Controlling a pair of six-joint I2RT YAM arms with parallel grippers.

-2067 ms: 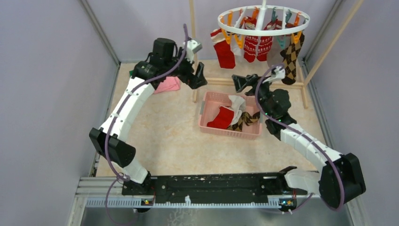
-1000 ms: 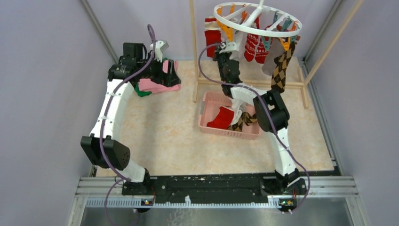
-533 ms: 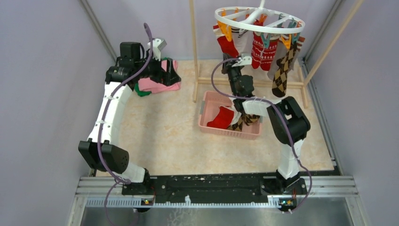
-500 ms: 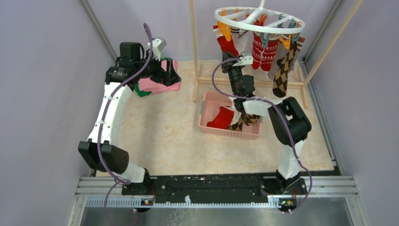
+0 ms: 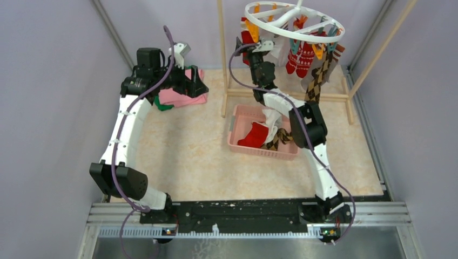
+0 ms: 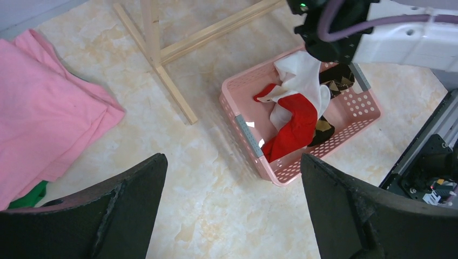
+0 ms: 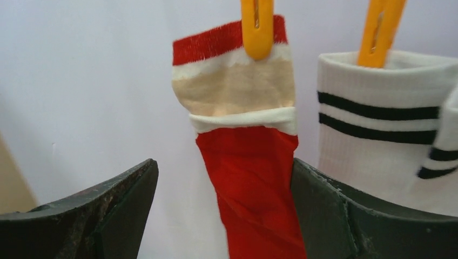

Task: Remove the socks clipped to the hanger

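1. Right wrist view puts the right hand (image 7: 222, 167) up at the hanger's edge. Its two fingers are spread wide, one on either side of a plain red sock (image 7: 251, 178), and they are not closed on it.
2. That plain red sock hangs from an orange clip (image 7: 256, 27) that pinches its cuff. Just beside it, a striped white sock (image 7: 378, 140) hangs from a second orange clip (image 7: 381, 27).
3. From the top external camera, the round white hanger (image 5: 286, 35) looks tilted on the wooden rack (image 5: 222, 54). Further round the ring I can make out red patterned socks (image 5: 302, 54) and a brown argyle sock (image 5: 317, 78), all still clipped on.
4. On the worktop (image 5: 189, 162) below sits a pink basket (image 5: 262, 152). It already holds a loose red sock (image 6: 294, 129), a white sock (image 6: 300, 81) and a dark argyle sock (image 6: 335, 78).
5. The left hand (image 6: 232, 157) is fully open and holds nothing. It hovers near the folded pink cloth (image 6: 48, 118), well apart from the hanger.
6. My reading is that the job is partly done. Three socks lie in the basket, while at least five remain on the clips. The plain red one between the right hand's open fingers looks like the next to come off.
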